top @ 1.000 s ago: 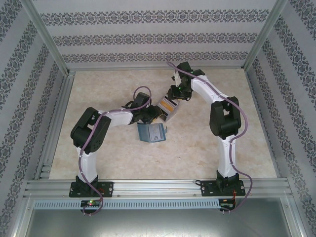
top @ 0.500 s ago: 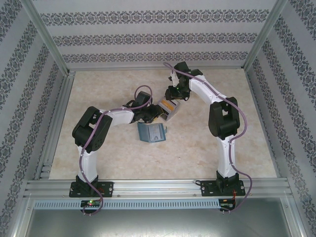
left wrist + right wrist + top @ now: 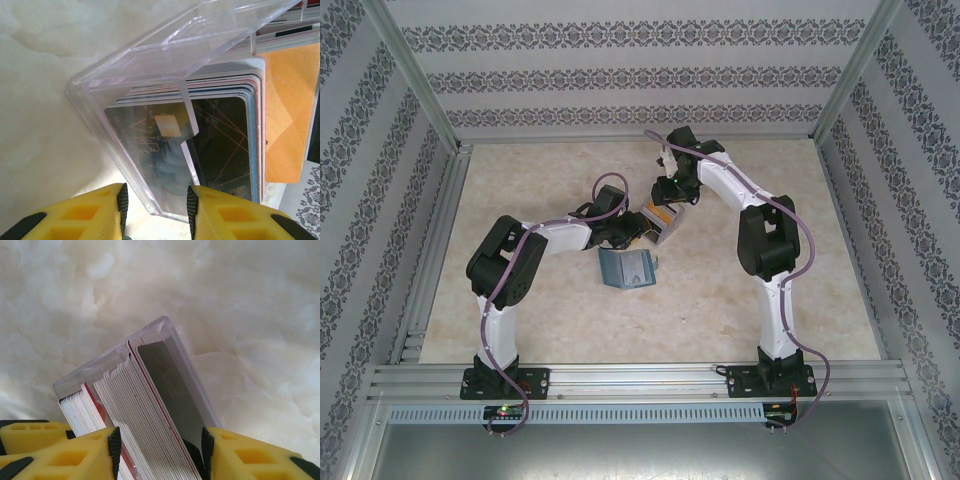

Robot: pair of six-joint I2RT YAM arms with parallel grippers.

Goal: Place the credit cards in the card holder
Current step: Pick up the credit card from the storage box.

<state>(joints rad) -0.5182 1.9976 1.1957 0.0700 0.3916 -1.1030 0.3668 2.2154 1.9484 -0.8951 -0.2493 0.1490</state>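
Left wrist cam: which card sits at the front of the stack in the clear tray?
The dark card with the gold chip: its face shows, the rest are thin edges behind it.

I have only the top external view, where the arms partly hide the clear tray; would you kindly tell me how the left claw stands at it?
Observer: Its wrist view shows the left claw with one finger either side of the near corner of the clear tray; contact I cannot confirm.
Operator: Thank you; what does the right claw have?
Observer: The right claw straddles part of the stack of credit cards standing in the tray, a grey card at its right end.
Operator: Which card faces the left claw?
Observer: A dark card with a gold chip.
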